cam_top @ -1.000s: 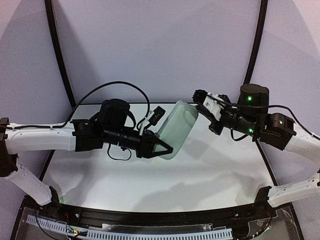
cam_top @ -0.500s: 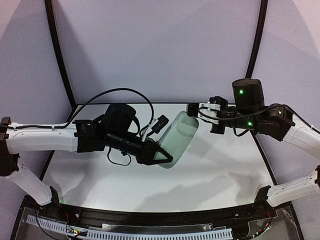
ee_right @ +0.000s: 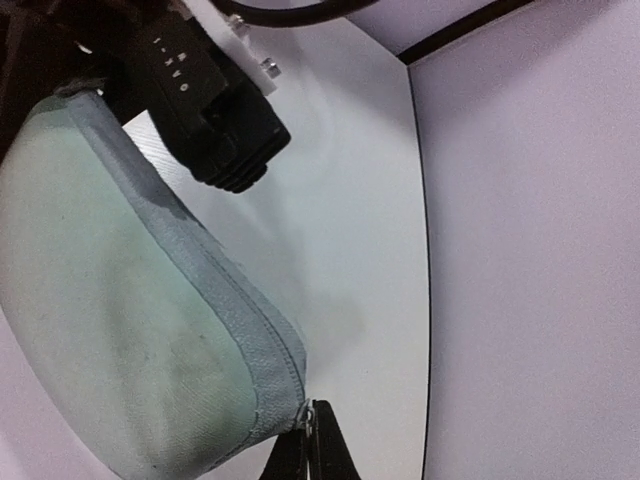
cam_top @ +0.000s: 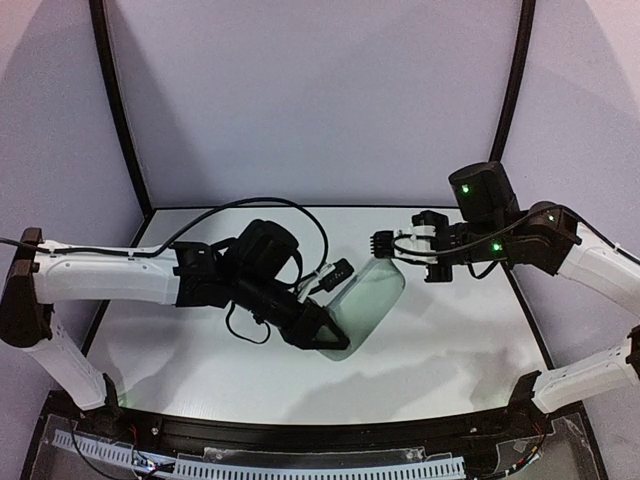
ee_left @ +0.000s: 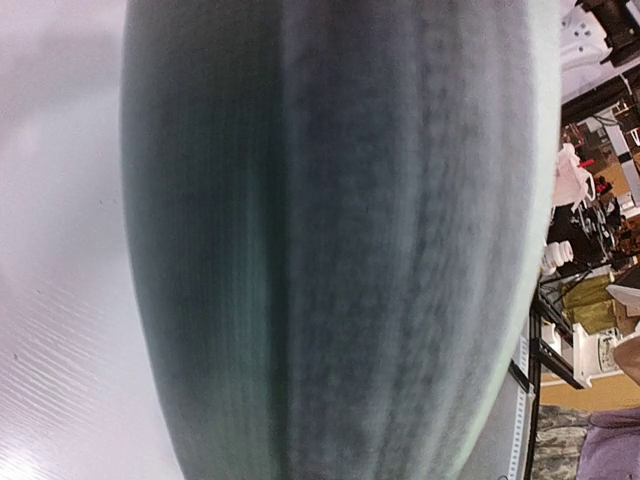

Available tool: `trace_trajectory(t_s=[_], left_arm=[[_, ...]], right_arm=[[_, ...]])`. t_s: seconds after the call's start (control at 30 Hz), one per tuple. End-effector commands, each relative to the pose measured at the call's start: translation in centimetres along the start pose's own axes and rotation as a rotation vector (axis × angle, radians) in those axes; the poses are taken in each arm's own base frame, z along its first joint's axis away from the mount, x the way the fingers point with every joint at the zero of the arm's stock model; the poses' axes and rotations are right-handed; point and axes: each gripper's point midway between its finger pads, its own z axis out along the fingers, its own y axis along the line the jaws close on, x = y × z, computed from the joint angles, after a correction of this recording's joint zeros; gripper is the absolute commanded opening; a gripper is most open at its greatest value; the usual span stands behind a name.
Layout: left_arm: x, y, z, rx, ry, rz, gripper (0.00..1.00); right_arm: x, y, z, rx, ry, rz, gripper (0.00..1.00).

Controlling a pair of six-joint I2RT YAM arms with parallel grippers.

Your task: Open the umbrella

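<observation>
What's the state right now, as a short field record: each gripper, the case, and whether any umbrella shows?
left gripper: shut on the storage case, at its lower end
right gripper: shut, pinching the end of the zipper at the case's corner
storage case: pale mint green, held tilted over the table between both arms
zipper: looks closed along the seam that shows
umbrella: not visible in any view
</observation>
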Motion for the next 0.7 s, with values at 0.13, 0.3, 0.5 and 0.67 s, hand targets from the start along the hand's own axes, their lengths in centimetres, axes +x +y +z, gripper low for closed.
trace_trajectory(t_s=[0.13, 0.3, 0.5, 0.67], left_arm=[[11.2, 0.6, 1.2, -0.043, 0.479, -0.25, 0.01], [10.0, -0.1, 1.0, -0.039, 0.474, -0.242, 0.01], [7.5, -0.7, 1.7, -0.018, 0.391, -0.246, 0.01], [6.1, -0.9, 2.1, -0.001, 0.337, -0.238, 0.01]], right_arm=[[-9.1, -3.8, -1.2, 0.114, -0.258, -0.301, 0.0], [-10.7, -0.5, 1.0, 0.015, -0.268, -0.398, 0.0], [-13.0, 3.1, 3.0, -0.047, -0.311, -0.517, 0.0], [-15.1, 5.6, 4.7, -0.068, -0.381, -0.563, 0.0]])
